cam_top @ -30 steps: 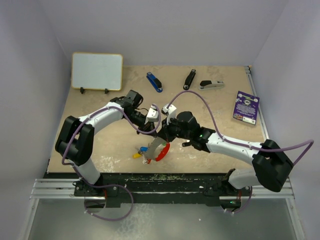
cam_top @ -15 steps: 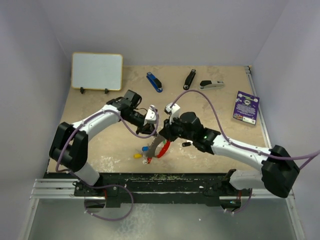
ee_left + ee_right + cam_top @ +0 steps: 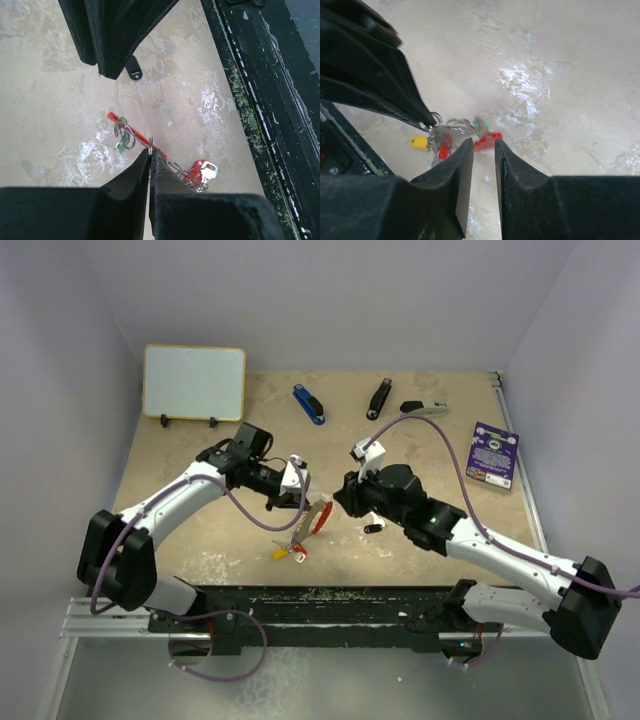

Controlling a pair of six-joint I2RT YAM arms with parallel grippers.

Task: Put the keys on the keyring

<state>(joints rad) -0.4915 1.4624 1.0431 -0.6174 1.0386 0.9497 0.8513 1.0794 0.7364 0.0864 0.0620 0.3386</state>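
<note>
My left gripper (image 3: 305, 502) (image 3: 150, 152) is shut on the thin silver keyring (image 3: 150, 145) and holds it well above the table. The red fob (image 3: 129, 130) (image 3: 487, 141) (image 3: 319, 521), a green tag (image 3: 120, 145), a chain and a silver key (image 3: 207, 171) hang from the ring. A yellow key (image 3: 277, 554) (image 3: 419, 143) hangs or lies at the low end of the bunch. A black key (image 3: 372, 529) (image 3: 133, 69) lies loose on the table. My right gripper (image 3: 341, 502) (image 3: 483, 143) is open and empty, just right of the fob.
Blue (image 3: 309, 404), black (image 3: 379, 398) and grey (image 3: 424, 409) staplers lie along the back. A purple card (image 3: 492, 454) lies at the right edge. A whiteboard (image 3: 194, 382) stands at the back left. The black front rail (image 3: 260, 100) is close to the bunch.
My right gripper has drawn back to the right, away from the keyring. My left arm has risen a little and still holds the ring. The bunch has shifted a little.
</note>
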